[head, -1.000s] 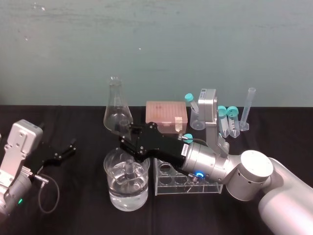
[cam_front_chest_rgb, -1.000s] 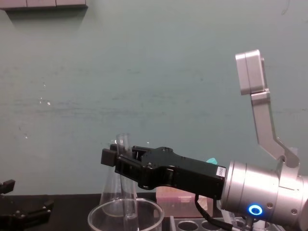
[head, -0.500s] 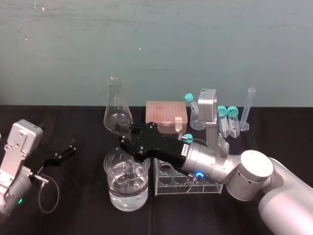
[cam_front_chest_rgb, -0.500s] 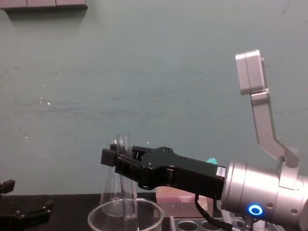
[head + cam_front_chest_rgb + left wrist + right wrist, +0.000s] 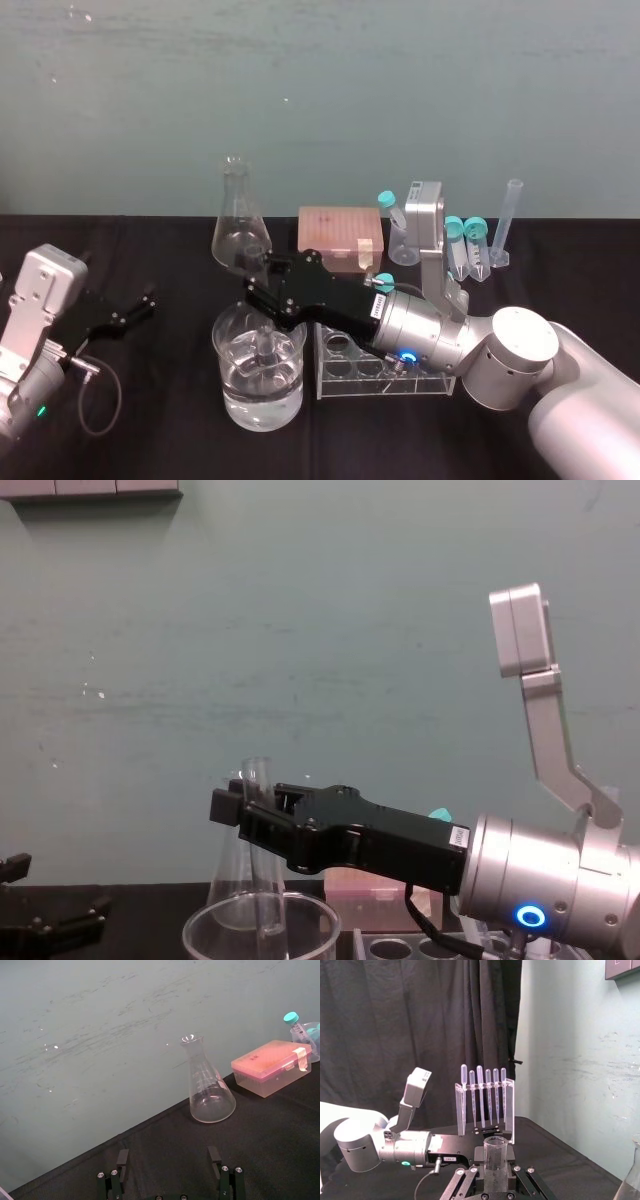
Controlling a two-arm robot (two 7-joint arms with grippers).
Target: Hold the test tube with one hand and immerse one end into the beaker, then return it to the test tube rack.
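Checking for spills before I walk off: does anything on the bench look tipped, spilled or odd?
Nothing stands out. The right gripper holds the test tube upright in the beaker, and no spill shows on the table. The left gripper rests open, far left.

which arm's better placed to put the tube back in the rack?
Right. The right gripper is shut on the test tube, upright in the beaker, the test tube rack right beside it. The left gripper lies open far to the left.
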